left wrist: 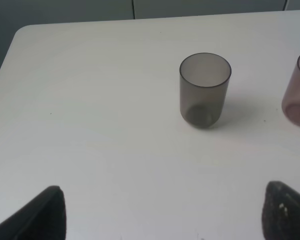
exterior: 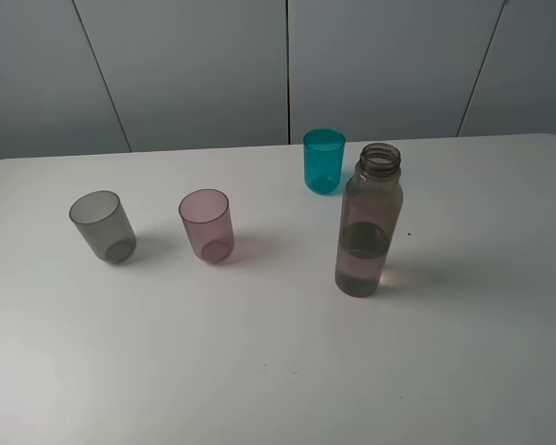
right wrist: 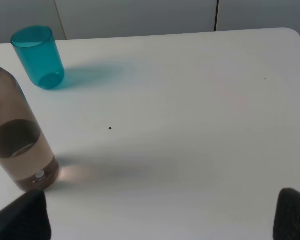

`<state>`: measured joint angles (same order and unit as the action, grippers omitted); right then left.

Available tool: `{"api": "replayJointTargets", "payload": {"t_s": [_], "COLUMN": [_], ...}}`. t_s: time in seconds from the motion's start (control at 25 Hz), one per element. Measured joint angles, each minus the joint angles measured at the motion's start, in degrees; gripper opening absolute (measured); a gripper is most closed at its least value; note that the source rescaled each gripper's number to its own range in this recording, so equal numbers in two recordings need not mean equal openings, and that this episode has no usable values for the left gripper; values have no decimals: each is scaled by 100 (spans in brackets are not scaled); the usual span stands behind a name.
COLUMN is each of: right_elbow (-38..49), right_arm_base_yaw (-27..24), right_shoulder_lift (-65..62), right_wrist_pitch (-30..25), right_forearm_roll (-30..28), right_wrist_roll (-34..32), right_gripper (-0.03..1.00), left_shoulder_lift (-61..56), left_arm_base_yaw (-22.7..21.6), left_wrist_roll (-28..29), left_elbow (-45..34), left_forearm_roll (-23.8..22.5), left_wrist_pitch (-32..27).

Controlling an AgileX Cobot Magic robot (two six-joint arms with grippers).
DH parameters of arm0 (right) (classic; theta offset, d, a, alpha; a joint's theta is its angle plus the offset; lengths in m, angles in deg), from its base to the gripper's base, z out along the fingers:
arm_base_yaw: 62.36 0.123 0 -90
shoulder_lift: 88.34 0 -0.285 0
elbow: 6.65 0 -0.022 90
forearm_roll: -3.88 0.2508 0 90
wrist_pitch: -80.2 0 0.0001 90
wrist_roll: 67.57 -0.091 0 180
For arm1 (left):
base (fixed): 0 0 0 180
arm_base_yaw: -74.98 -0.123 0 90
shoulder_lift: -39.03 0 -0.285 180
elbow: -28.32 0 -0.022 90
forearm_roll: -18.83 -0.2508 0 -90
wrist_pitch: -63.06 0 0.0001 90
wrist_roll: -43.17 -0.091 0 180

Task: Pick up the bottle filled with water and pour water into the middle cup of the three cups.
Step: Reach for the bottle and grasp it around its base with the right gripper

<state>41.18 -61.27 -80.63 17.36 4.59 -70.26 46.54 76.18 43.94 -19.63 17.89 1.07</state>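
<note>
Left hand (left wrist: pixel 165 212): two dark, rounded fingertips (left wrist: pixel 45 215) stand far apart and hold nothing, with bare bench (exterior: pixel 259 371) between them. It hangs well above the bench and faces the grey cup (left wrist: pixel 205 90), well short of it.

Right hand (right wrist: pixel 158 216): its dark fingertips (right wrist: pixel 290 215) are likewise spread wide and empty. It is set well above the bench and well back from the bottle (exterior: pixel 369 222), which lies off toward one side of its reach.

Bench: smooth, matt white surface with a rounded corner; grey panelled wall (exterior: pixel 185 65) behind it.

Bottle: tall, translucent smoky brown-grey plastic, a cylindrical body narrowing to a ribbed threaded neck, uncapped. It stands upright on the bench, right of centre, free of both hands. The water line sits at about mid-height.

Cups: three small, slightly tapered translucent tumblers, all upright and open-mouthed. The grey cup is furthest left. The middle cup (exterior: pixel 207 225), pink-mauve, stands near its right, apart from it. The teal cup (exterior: pixel 324 160) stands further back, just behind the bottle and not touching it. The middle cup is well to the left of the bottle.
</note>
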Motion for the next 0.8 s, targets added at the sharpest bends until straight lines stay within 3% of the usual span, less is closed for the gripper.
{"api": "replayJointTargets", "payload": {"t_s": [0.8], "right_elbow": [0], "right_arm_base_yaw": [0], "right_shoulder_lift": [0], "right_wrist_pitch": [0], "right_forearm_roll": [0], "right_wrist_roll": [0], "right_gripper": [88], "left_shoulder_lift": [0], "left_arm_base_yaw": [0], "left_wrist_roll": [0], "left_elbow": [0], "left_forearm_roll": [0], "left_wrist_pitch": [0]}}
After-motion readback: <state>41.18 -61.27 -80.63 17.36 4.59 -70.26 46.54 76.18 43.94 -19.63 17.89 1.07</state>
